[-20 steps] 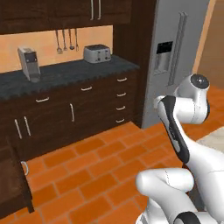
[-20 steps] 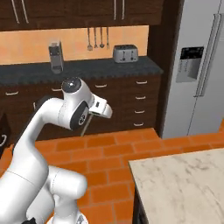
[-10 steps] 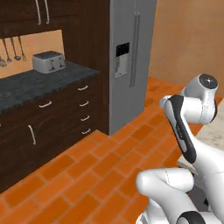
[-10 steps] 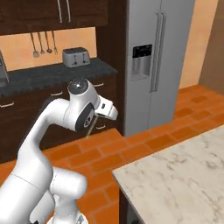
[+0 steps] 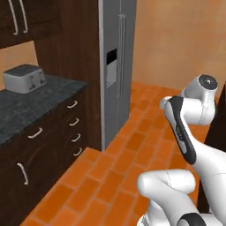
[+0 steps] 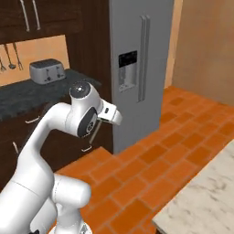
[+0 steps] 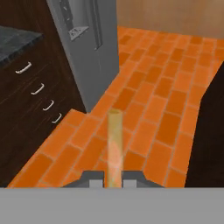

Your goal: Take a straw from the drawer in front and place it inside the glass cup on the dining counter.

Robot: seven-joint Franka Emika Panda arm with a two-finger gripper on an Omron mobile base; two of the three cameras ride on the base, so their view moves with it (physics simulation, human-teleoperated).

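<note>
Over the brick floor (image 5: 114, 176), left base view, the arm is carrying past the refrigerator (image 5: 115, 66). From the right, the marble bench's (image 6: 205, 201) corner is showing lower right. Along the hand, jaws are pinching the straw (image 7: 114, 144) upright; keeping it steady and vertical should help until the cup appears.

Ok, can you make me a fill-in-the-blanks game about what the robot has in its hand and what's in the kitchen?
1. The gripper is shut on the ____.
2. The silver toaster sits on the black speckled ____.
3. The floor is made of orange ____.
4. The tall grey fridge stands ____ the dark drawers.

Missing words: straw; counter; bricks; beside
</note>
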